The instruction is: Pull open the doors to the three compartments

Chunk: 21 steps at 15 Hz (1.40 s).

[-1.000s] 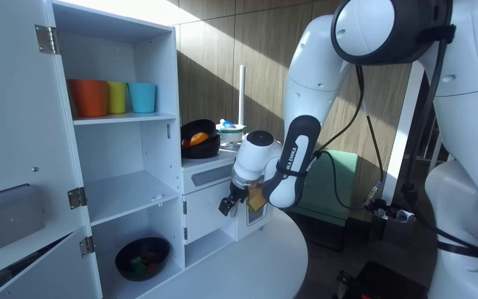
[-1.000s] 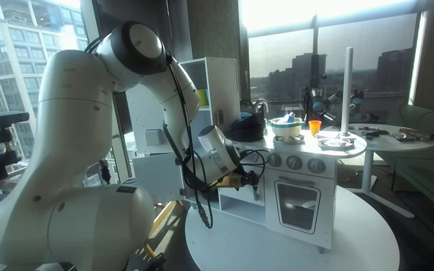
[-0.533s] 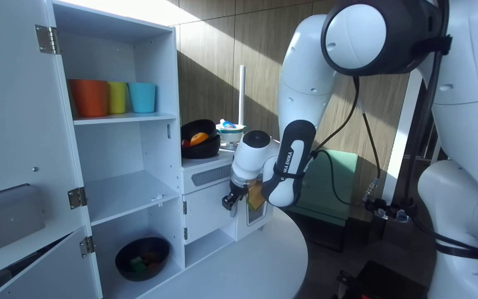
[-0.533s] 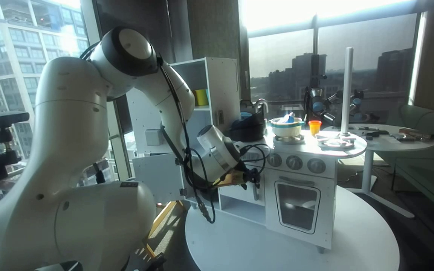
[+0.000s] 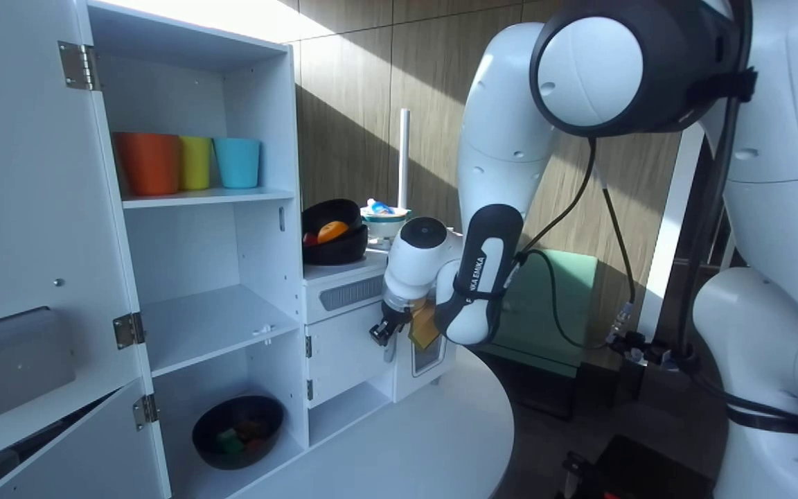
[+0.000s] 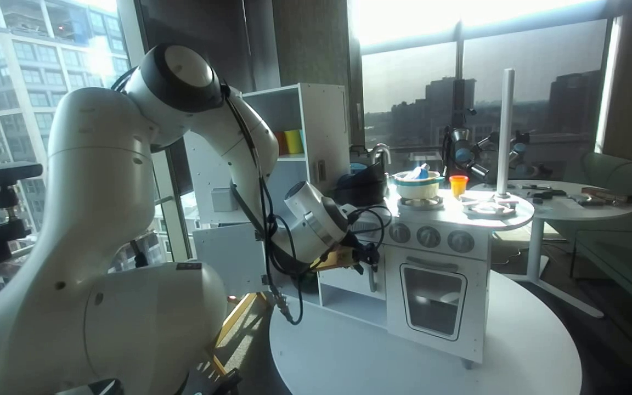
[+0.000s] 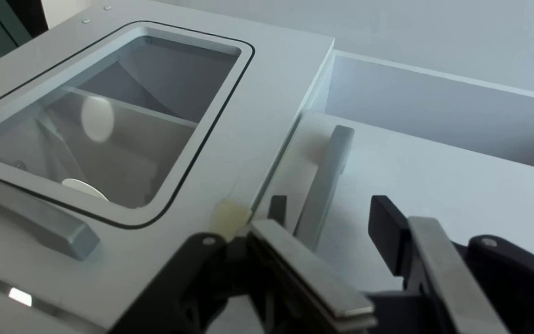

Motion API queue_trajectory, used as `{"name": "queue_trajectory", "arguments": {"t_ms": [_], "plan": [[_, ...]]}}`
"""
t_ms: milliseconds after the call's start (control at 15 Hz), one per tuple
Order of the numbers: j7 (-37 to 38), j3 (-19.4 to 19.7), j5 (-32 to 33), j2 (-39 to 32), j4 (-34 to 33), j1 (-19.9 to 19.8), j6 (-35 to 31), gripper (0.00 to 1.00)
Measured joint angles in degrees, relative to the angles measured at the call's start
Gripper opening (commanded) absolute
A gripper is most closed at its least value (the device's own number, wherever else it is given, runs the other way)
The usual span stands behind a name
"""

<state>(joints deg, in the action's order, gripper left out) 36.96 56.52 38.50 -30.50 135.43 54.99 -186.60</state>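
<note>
A flat white door [image 5: 343, 357] with a slim vertical grey handle [image 7: 326, 185] stands closed in the kitchen's lower section, its compartment hidden. Beside it the oven door [image 6: 434, 299], with a window and a grey handle, is closed too. Another white door [image 5: 87, 454], low on the tall cabinet, is swung open. My gripper [image 7: 330, 213] is at the first door with its jaws parted around the vertical handle. The left fingertip is on the oven side, close to the handle; contact cannot be told. A gap separates the right fingertip from it.
The tall cabinet [image 5: 265, 258] holds orange, yellow and blue cups above a black bowl [image 5: 237, 433]. More black bowls [image 5: 337, 246] and a pot [image 6: 417, 186] stand on the counter above my gripper. An open slot [image 6: 354, 307] lies below the first door. The round table [image 6: 420, 362] carries the kitchen.
The arm's elbow has swung and dipped somewhat. My gripper has shifted slightly up at the vertical handle, and its fingers look closer together. The doors have not moved.
</note>
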Motion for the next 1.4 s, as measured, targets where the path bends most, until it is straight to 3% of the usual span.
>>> {"name": "queue_trajectory", "arguments": {"t_ms": [133,267,467,867,933,1067,1400], "plan": [[0.00,0.46,0.00,0.00,0.31,0.05,0.12,0.08],[0.67,1.55,0.00,0.02,0.83,1.02,0.08,0.13],[2.60,3.67,0.00,0.02,2.34,3.66,0.08,0.09],[5.45,6.71,-0.01,3.49,6.02,8.94,4.35,0.11],[5.81,7.26,-0.01,4.98,6.88,10.26,6.33,0.50],[5.89,7.70,0.00,9.89,8.52,12.91,13.24,0.58],[-2.07,7.52,-5.79,24.30,12.48,17.31,35.85,0.95]]}}
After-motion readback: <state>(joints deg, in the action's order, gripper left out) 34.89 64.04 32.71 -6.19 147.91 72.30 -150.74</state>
